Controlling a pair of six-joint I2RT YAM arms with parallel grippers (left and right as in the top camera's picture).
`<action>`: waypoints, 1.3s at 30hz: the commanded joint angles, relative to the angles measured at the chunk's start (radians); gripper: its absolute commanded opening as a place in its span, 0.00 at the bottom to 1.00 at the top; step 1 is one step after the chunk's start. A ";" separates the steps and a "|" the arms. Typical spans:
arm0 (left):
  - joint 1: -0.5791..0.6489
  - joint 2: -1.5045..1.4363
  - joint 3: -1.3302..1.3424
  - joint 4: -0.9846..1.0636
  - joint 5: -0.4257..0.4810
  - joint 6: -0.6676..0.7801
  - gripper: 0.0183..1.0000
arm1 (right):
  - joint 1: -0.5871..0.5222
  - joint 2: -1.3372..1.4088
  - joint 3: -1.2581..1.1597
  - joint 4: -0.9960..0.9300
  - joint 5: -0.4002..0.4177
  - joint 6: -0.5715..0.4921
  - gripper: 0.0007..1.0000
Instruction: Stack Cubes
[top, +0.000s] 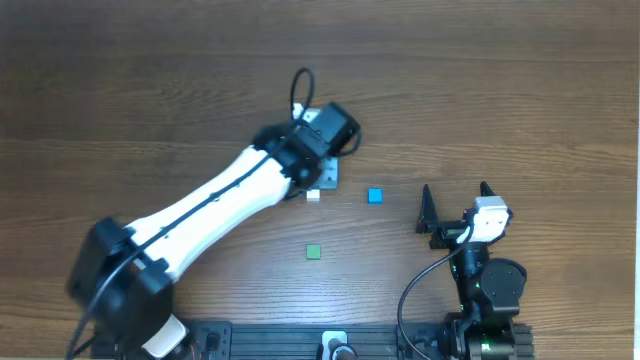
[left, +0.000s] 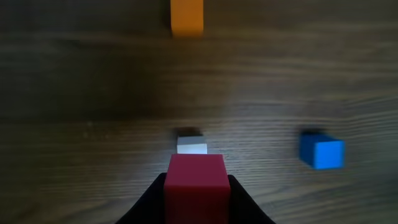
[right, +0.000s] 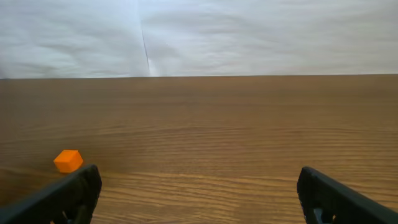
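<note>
Top cam: fixed overhead, straight down, high enough to take in most of the table (top: 500, 60). Left wrist cam: close above the wood, pitched steeply down, red cube (left: 196, 186) right at its near edge. It shares the white cube (left: 191, 145) and blue cube (left: 322, 151) with top cam. Right wrist cam: low, near level, looks across the table to a white wall (right: 249, 31). It shares the orange cube (right: 68, 160) with left wrist cam.

1. Left end effector (top: 322, 172) at frame centre, just above a white cube (top: 313, 195).
2. Blue cube (top: 375, 196) to its right, green cube (top: 313, 252) below.
3. Right end effector (top: 455, 205), fingers spread, lower right over the wooden bench (top: 150, 80).
</note>
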 joint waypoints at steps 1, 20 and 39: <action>-0.019 0.093 0.008 -0.006 0.009 -0.072 0.12 | 0.006 -0.006 -0.009 0.002 0.010 -0.005 0.99; -0.021 0.155 0.000 -0.018 0.038 -0.114 0.12 | 0.006 -0.006 -0.009 0.002 0.010 -0.005 0.99; -0.021 0.187 0.000 -0.004 0.037 -0.121 0.12 | 0.006 -0.006 -0.009 0.002 0.010 -0.005 0.99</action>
